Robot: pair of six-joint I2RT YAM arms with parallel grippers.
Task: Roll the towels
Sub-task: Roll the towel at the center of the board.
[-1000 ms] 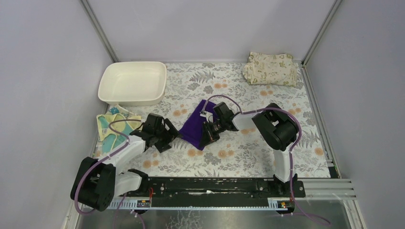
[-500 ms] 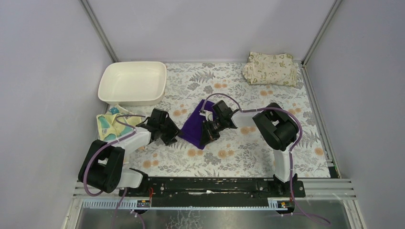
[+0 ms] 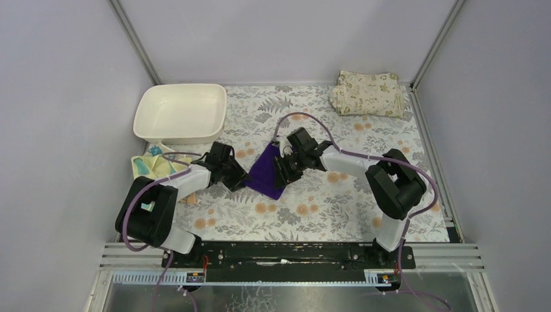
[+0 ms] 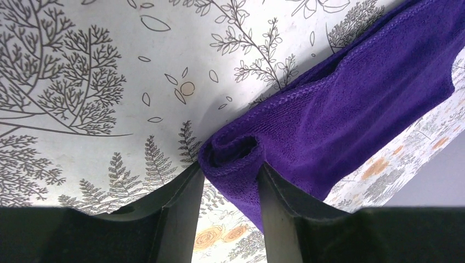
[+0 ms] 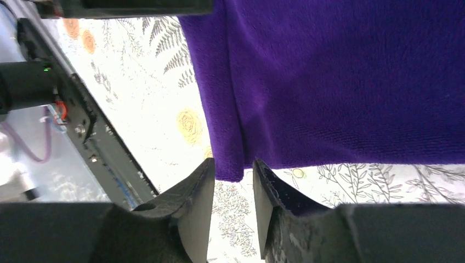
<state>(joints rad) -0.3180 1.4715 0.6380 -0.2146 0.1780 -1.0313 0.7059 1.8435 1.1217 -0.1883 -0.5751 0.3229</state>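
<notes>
The dark purple towel (image 3: 265,172) lies mid-table, its left end curled into a small roll (image 4: 234,156). My left gripper (image 3: 238,175) (image 4: 230,166) is at that end, both fingers pressed against the roll, shut on it. My right gripper (image 3: 283,171) (image 5: 233,161) stands at the towel's right side. It is open, and a folded corner (image 5: 227,164) is just beyond its fingertips. The pale yellow towel with teal marks (image 3: 151,166) lies crumpled at the left edge, with a bit of teal cloth (image 3: 154,151) at its far side.
A white rectangular dish (image 3: 180,112) stands at the back left. A folded beige leaf-printed cloth (image 3: 368,93) lies in the back right corner. Grey walls close in three sides. The black base rail (image 3: 286,253) runs along the near edge.
My left arm swung right to the towel's left end and its jaws closed on the rolled end. My right gripper's jaws parted from the towel corner, and it rose and moved slightly toward the back.
</notes>
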